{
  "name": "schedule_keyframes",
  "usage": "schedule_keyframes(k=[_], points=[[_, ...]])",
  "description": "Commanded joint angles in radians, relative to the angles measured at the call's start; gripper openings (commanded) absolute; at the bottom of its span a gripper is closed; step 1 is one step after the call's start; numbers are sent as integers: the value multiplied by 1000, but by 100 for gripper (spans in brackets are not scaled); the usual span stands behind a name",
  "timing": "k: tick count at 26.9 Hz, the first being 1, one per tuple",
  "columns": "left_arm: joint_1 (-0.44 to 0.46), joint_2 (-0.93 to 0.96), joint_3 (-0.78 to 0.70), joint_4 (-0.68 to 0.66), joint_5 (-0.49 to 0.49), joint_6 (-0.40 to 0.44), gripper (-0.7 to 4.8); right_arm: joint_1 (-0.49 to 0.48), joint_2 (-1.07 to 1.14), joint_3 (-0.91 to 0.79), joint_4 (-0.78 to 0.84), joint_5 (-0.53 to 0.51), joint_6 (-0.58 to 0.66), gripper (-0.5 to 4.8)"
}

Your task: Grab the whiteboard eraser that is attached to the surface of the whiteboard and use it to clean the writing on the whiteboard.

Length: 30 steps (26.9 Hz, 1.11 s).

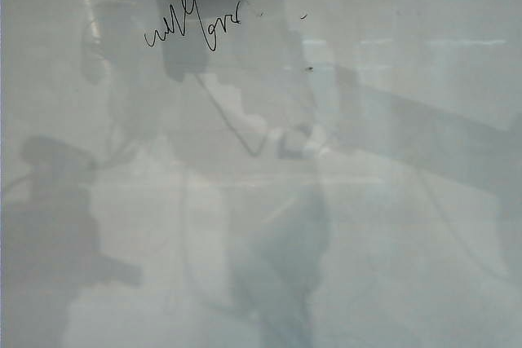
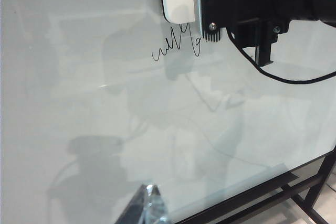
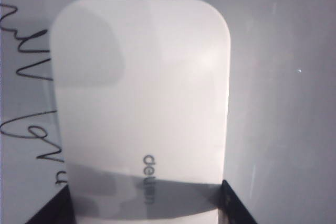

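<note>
Right hand pinching the small white rounded-rectangle plastic eraser by its sides, flat on the glossy pale whiteboard at its top edge, beside the black cursive writing, likely poised to wipe. Left hand idle near the bottom edge; state unclear.

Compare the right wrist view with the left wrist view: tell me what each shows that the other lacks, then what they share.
Only the right wrist view shows the grey lettering on the whiteboard eraser and the right gripper with dark fingers on either side of the eraser. Only the left wrist view shows the right arm's black body, its cable, the dark frame under the whiteboard, and the left gripper. Both show the eraser, the writing beside it, and the whiteboard.
</note>
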Motion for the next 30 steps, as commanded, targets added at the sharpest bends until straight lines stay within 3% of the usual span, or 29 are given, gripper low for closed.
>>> schedule_keyframes(k=[1, 3, 12, 16, 21, 24, 30], points=[[0, 0, 3, 27, -3, -4, -2, 1, 8, 6, -31, 19, 46, 181], [0, 0, 3, 30, -2, -4, -2, 1, 50, 6, -34, 54, 51, 181], [0, 0, 3, 32, -3, -4, -2, 7, 227, 6, -27, 28, 132, 180], [0, 0, 3, 34, -3, -4, -2, 16, 204, 10, 5, 171, 94, 181], [0, 0, 3, 49, -2, -4, -2, 16, 107, 9, 42, 210, 45, 180], [0, 0, 3, 50, -2, -4, -2, 16, 64, 10, 122, 193, 15, 180], [0, 0, 3, 50, -2, -4, -2, 18, 137, 9, 77, 114, 58, 180]])
